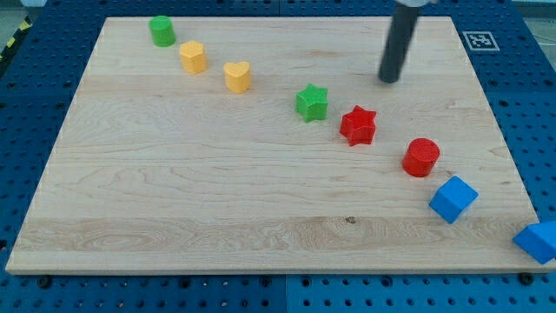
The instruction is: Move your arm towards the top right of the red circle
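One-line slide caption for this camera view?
My tip hovers up-left of the red circle, beyond the red star, touching no block.

The wooden tabletop (174,191) carries a diagonal line from far left to near right: green cylinder (162,31), yellow block (193,57), yellow heart (237,76), green star (312,103), red star (358,126), red circle (421,157), blue cube (453,199), and a second blue block (537,242).

Green star (312,102) beside red star (358,125) (touching? unclear).
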